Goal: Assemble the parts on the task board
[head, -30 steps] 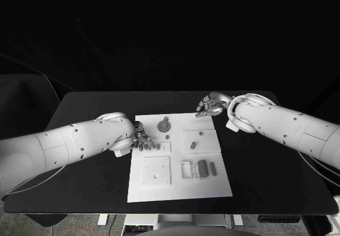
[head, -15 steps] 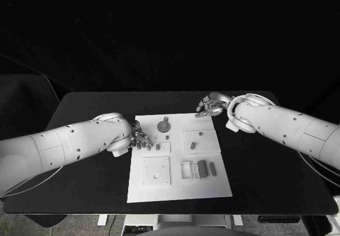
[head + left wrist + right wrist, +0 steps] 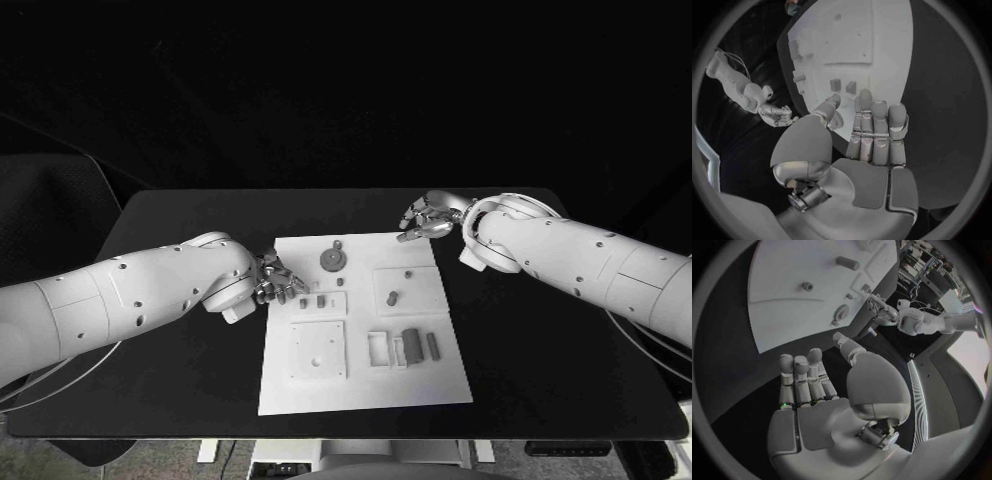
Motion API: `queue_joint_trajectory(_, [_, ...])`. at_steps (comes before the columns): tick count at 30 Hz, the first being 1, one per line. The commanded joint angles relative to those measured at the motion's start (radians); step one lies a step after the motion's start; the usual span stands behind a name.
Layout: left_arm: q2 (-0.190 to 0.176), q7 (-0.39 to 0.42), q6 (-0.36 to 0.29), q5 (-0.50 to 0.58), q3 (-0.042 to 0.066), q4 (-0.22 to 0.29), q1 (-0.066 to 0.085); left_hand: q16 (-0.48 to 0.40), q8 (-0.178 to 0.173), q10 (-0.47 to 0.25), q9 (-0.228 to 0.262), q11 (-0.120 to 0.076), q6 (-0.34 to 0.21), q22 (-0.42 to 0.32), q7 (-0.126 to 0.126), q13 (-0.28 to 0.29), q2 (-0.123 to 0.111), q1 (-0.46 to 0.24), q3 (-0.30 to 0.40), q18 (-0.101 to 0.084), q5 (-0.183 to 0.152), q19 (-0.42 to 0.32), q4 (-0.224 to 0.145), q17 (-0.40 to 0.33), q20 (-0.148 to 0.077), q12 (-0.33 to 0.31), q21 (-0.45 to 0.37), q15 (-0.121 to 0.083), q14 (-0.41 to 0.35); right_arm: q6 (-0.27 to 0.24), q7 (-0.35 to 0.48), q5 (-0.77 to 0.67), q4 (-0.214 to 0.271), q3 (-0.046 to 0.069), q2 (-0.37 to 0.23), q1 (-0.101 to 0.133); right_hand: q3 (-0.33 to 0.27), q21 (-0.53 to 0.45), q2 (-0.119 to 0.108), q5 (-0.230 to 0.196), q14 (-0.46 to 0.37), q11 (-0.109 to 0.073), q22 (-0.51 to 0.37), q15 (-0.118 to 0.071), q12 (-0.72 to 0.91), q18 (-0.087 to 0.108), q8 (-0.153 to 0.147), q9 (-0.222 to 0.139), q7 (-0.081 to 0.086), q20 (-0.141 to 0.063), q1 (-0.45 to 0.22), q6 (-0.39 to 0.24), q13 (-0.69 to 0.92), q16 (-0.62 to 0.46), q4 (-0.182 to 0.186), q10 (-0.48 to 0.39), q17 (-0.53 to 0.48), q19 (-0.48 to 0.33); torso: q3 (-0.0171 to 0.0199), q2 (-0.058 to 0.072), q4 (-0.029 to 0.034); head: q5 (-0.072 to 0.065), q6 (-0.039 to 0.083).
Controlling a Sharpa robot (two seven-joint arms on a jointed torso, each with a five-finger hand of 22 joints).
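black table (image 3: pixel 548 340), dark chair (image 3: pixel 58 200) beside it

Black table (image 3: pixel 562 350), dark surroundings

Head view: high, looking down on the whole worktop (image 3: pixel 173 215) and task board (image 3: pixel 364 330). Wrist views: close behind left hand (image 3: pixel 870 132) and right hand (image 3: pixel 811 377), facing along the fingers. Shared by all three: the task board.

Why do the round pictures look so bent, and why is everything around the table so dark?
In the left wrist view a fisheye lens bows the task board's straight edges. In the right wrist view the left hand looks tiny beyond the large right hand. In the head view the white arms and task board stand out against black.
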Motion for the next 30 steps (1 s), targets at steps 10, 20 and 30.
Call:
queue_joint_trajectory(10, [0.005,0.37,-0.187,0.119,0.0,-0.014,0.003,-0.096,-0.017,-0.099,-0.01,0.032,-0.04,-0.039,0.001,-0.006,0.023,0.1,0.021,-0.022,-0.001,-0.11,-0.012,-0.042,0.021,-0.016,-0.077,0.053,-0.115,-0.01,0.018,0.008,0.006,0.0,-0.008,-0.009,0.002,0.012,0.006,0.007,-0.006,0.001,-0.002,-0.001,0.002,-0.006,0.005,-0.001,0.001,0.003,-0.008,-0.004,-0.002,0.001,0.005,-0.005,-0.001,-0.005,0.0013,0.001,-0.0005,0.0,0.015])
queue_joint_trajectory(20, [0.076,0.507,-0.188,-0.156,-0.004,-0.116,0.005,-0.116,-0.028,-0.131,-0.022,0.039,-0.084,-0.046,-0.008,-0.002,0.029,0.191,0.051,-0.03,0.0,-0.129,-0.02,-0.052,0.026,-0.004,-0.091,0.064,-0.132,-0.013,0.018,0.012,0.005,0.0,-0.012,-0.011,0.002,0.012,0.007,0.007,-0.006,0.001,-0.002,-0.001,0.002,-0.006,0.005,-0.001,0.001,0.003,-0.008,-0.003,-0.002,0.001,0.005,-0.005,-0.001,-0.005,0.002,0.002,-0.0019,0.003,0.026])
queue_joint_trajectory(30, [0.152,0.602,-0.138,-0.507,-0.004,-0.206,0.006,-0.071,-0.04,-0.156,-0.06,0.039,-0.233,-0.029,-0.045,0.041,0.026,0.316,0.053,-0.028,-0.003,-0.092,-0.016,-0.017,0.019,0.086,-0.054,0.048,-0.079,-0.011,0.019,0.014,0.003,0.0,-0.009,-0.02,0.003,0.012,0.007,0.007,-0.005,0.001,-0.002,-0.001,0.002,-0.006,0.005,-0.001,0.001,0.002,-0.008,-0.003,-0.002,0.001,0.005,-0.005,-0.001,-0.005,0.002,0.004,-0.0035,0.001,0.029])
